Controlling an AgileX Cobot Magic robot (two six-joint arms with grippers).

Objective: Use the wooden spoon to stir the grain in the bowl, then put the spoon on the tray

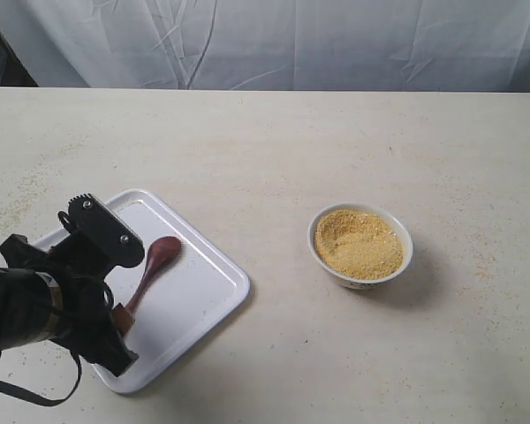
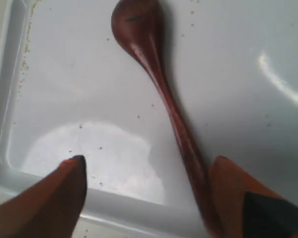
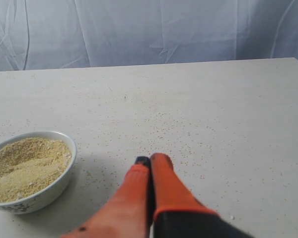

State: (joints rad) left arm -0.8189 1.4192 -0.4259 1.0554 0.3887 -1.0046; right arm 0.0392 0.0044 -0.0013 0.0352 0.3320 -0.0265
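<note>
The wooden spoon (image 1: 150, 269) lies flat on the tray (image 1: 199, 287) at the near left, with the left gripper (image 2: 149, 166) spread open astride its handle, one finger (image 2: 228, 183) perhaps touching it, while the grain (image 1: 358, 245) sits in the bowl (image 1: 371, 281) well to the right and the right gripper (image 3: 150, 161) is pinched closed on nothing.

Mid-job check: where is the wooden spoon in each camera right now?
Exterior view: the wooden spoon is at the lower left, lying on the tray.
Left wrist view: it runs from top centre down beside one finger of the open left tool.
Right wrist view: not in it.
Shared landmark: the tray links the exterior and left wrist views; the bowl links the exterior and right wrist views.
</note>
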